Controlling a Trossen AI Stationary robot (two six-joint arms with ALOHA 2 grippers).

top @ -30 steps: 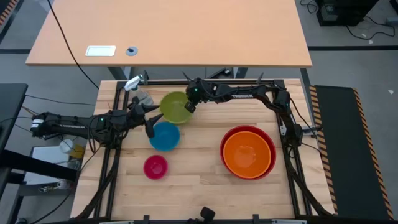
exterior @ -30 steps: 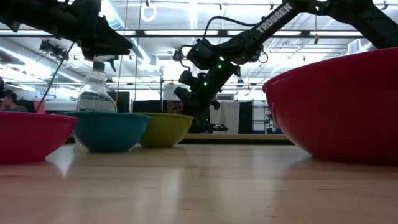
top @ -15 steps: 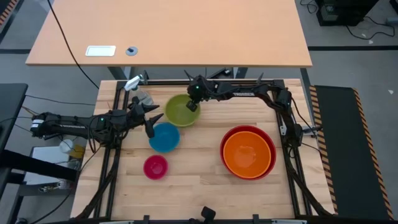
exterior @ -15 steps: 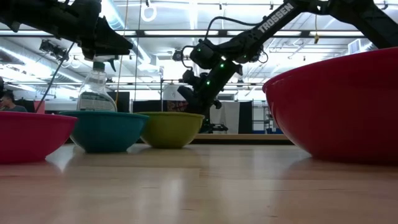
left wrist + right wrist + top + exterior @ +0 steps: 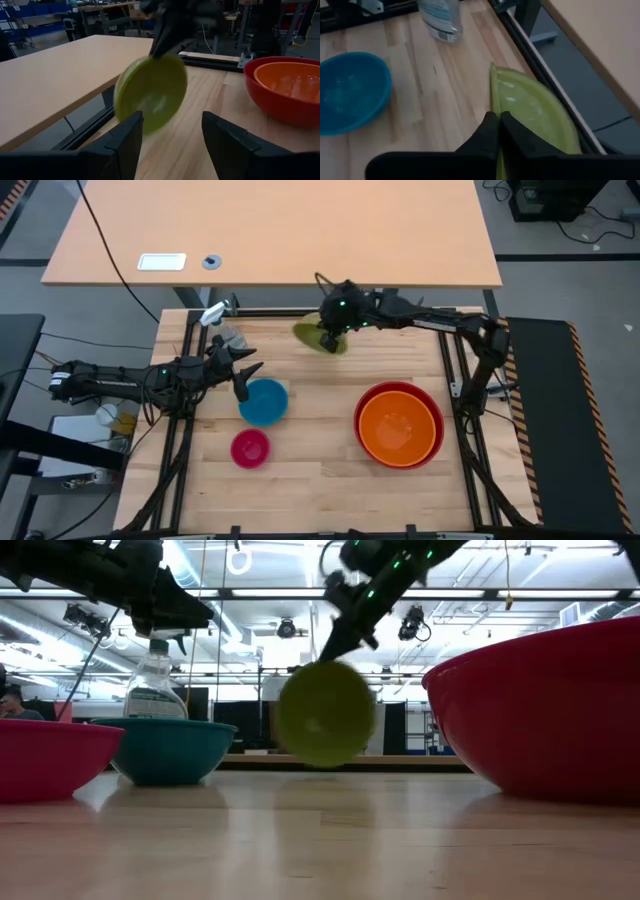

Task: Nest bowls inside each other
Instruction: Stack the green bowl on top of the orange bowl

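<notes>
The olive green bowl (image 5: 318, 338) hangs on edge above the table's far side, with my right gripper (image 5: 336, 323) shut on it. The blue bowl (image 5: 265, 400) and the pink bowl (image 5: 250, 448) stand on their bases at the left. The orange bowl (image 5: 398, 427) sits inside the red bowl (image 5: 372, 395) at the right. My left gripper (image 5: 246, 372) hovers open just over the blue bowl's far-left rim, with nothing between its fingers (image 5: 125, 145). My right gripper pinches the green bowl's rim (image 5: 493, 102) between its two fingers, one finger (image 5: 514, 131) on the inner wall and one on the outer. The fingers slant down from above. The bowl (image 5: 325, 727) hangs below them, tipped up on edge and clear of the table.
A clear spray bottle (image 5: 222, 328) stands at the table's far left, behind the blue bowl. A black frame rail (image 5: 400, 311) runs along the far edge, with a larger desk (image 5: 270, 230) beyond it. Bare wood lies between the blue bowl and the red bowl.
My right gripper has taken hold of the green bowl's rim. It has risen and moved a little toward the table's right edge. The bowl first slid slightly right on the table, then came up clear and tipped from upright onto its edge.
</notes>
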